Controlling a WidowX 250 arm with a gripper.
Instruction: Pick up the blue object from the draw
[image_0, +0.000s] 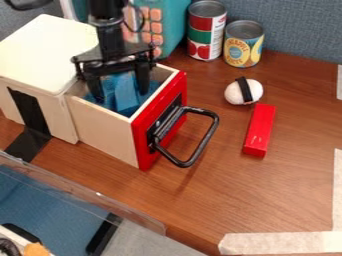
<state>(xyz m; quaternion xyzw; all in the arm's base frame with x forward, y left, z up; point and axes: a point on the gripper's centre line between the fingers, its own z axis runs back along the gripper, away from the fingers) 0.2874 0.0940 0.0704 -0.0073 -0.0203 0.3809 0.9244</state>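
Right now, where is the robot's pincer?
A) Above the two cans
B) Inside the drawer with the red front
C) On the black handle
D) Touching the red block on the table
B, because the pincer hangs down between the walls of the open drawer, at the blue object.

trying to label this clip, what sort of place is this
Probably a robot test bench set up as a pretend kitchen: a robot arm's pincer hangs over an open drawer, tape strips mark the wooden tabletop, and food cans stand by a fabric-like partition.
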